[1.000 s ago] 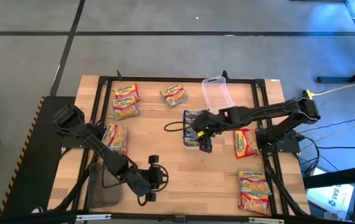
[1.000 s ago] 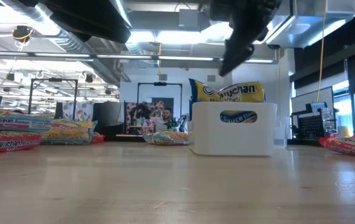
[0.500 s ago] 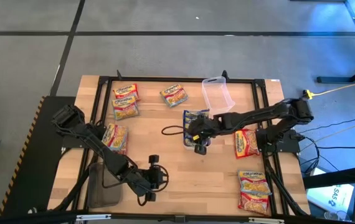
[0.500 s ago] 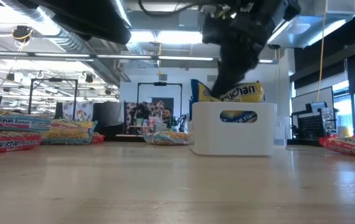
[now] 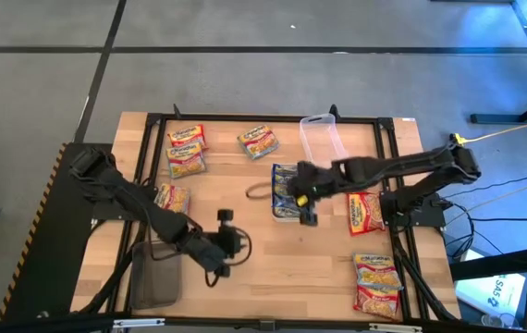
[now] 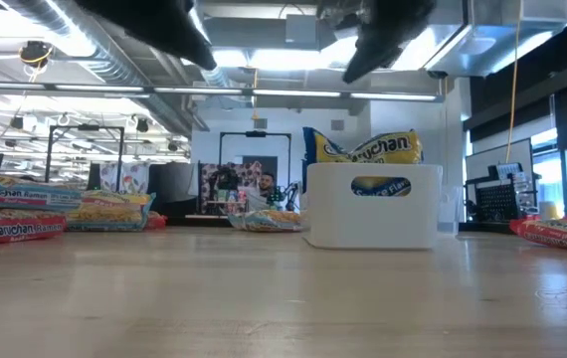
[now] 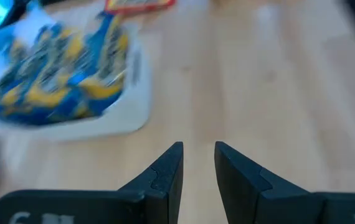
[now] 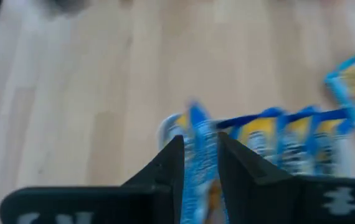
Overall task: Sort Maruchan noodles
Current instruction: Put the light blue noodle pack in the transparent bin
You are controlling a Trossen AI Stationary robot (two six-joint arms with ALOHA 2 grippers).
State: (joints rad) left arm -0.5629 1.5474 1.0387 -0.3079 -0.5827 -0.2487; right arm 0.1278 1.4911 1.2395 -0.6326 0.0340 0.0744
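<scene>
Nearest edge first, at five o'clock on the table (image 5: 263, 296): two Maruchan noodles (image 5: 376, 270) packets lying flat, one just beyond the other, not binned. Over at seven o'clock, a dark bin (image 5: 155, 282), contents impossible to make out. Just beside it, toward six o'clock, the left gripper (image 7: 197, 149), hovering over bare wood, released, a narrow slit between the tips and nothing in it, aimed toward the centre. Moving out to nine o'clock, two stacked loose packets (image 5: 171, 197) half hidden beneath the left arm. At three o'clock, a red-bordered packet (image 5: 365, 211) flat on the wood. Dead centre, the white tray (image 6: 373, 224), loaded with blue-bordered packets (image 5: 287, 180) standing on edge, the one clear piece of sorting done. Right above the tray's near end, the right gripper (image 5: 306, 213), lifted clear of the rim in the low view; a blue packet edge lines up with it in the right wrist view, but holding or merely hanging over it cannot be told. Farther out at eleven o'clock, two more packets (image 5: 186, 151), one just beyond the other; at twelve, a single one (image 5: 259, 141); at one o'clock, the clear tub (image 5: 322, 141), apparently with nothing in it. Judging by all that: blues well on the way, roughly eight loose packets left to place, well short of finished.
</scene>
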